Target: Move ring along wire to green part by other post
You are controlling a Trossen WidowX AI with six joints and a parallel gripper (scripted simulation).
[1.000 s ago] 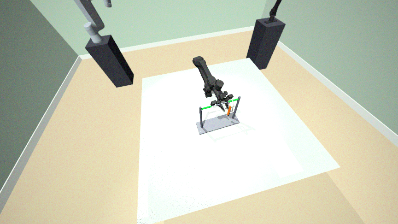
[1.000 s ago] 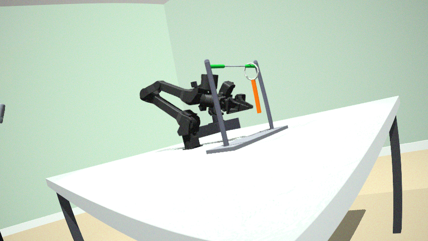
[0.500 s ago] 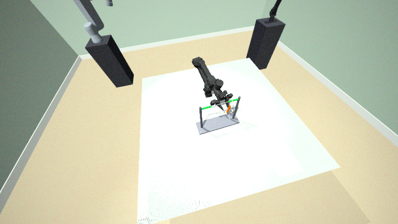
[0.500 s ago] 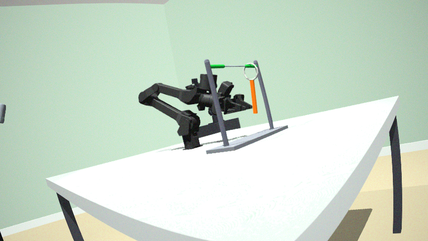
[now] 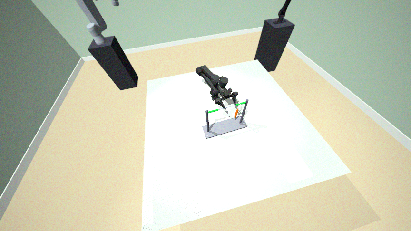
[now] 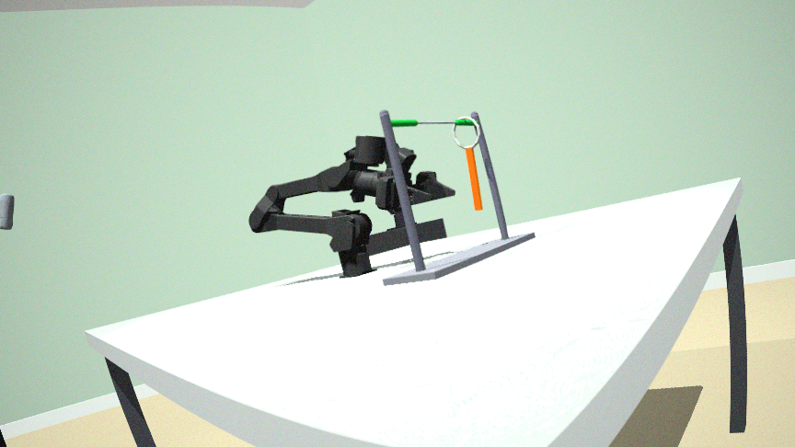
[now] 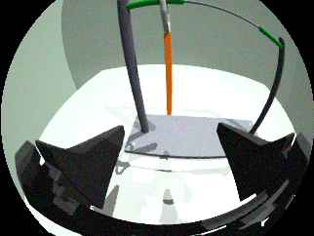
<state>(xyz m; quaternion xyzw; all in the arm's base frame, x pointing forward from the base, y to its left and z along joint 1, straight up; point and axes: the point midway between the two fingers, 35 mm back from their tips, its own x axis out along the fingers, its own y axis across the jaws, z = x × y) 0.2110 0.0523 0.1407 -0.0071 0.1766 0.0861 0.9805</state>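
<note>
One pincer (image 6: 444, 191), dark, fingers spread wide, released and holding nothing, apart from the orange handle (image 6: 473, 178). Handle hangs straight beneath the ring (image 6: 456, 143), which sits on the green wire section (image 6: 466, 121) beside the far post (image 6: 491, 177). All stands on a white counter (image 6: 556, 311).

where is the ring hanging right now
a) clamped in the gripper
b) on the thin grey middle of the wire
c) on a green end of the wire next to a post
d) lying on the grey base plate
c: the ring sits on the green part of the wire beside a post, its orange handle hanging free of the open gripper.
</note>
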